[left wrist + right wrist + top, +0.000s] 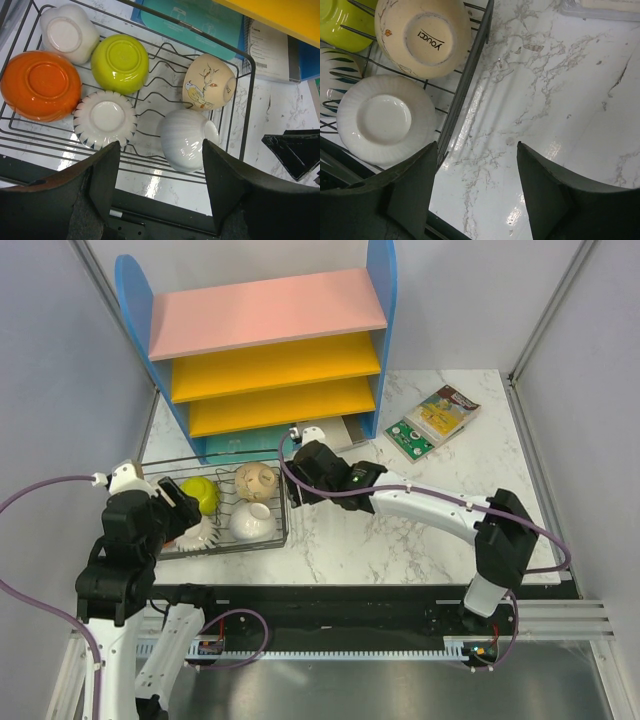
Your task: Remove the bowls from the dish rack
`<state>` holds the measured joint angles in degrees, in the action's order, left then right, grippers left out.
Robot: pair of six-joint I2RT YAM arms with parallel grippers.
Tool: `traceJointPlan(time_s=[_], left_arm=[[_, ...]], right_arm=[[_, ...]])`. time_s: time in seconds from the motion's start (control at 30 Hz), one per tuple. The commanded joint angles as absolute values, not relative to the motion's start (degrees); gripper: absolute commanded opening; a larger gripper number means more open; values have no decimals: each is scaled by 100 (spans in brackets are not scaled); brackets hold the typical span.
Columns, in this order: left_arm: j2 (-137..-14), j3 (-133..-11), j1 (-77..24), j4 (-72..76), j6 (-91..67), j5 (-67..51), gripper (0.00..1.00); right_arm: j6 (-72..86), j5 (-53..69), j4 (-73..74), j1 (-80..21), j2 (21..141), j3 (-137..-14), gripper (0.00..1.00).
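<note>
The black wire dish rack (286,508) stands at the table's left and holds several bowls, most of them upside down. In the left wrist view these are an orange bowl (40,85), a plain white bowl (67,32), a lime bowl (120,62), a white scalloped bowl (105,117), a beige bird-painted bowl (207,82) and a white ribbed bowl (187,140). My left gripper (160,145) hovers open above the rack's near edge, holding nothing. My right gripper (476,145) is open over bare marble just right of the rack's side wire (465,85), near the beige bowl (422,37) and the white ribbed bowl (385,120).
A blue shelf unit (270,340) with pink and yellow boards stands behind the rack. Two printed packets (435,420) lie at the back right. A teal sheet (200,20) and white papers (270,50) lie under the shelf. A black rail (350,600) runs along the table's near edge.
</note>
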<state>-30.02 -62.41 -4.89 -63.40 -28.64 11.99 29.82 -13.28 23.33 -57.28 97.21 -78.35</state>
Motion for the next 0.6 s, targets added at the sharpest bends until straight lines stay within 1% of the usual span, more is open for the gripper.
traceJointPlan(time_s=[0.0, 0.3, 0.57], left_arm=[[-3050, -6074, -466, -5942, -2646, 1301, 73], [-3050, -6029, -466, -5862, -2593, 1204, 73], [-3006, -5933, -466, -5810, -2768, 959, 73]], right_arm=[[2777, -1292, 2258, -5757, 10000, -8411, 72], [2812, -1046, 2207, -5766, 10529, -8552, 72], [2900, -941, 1969, -5801, 10600, -8403, 71]])
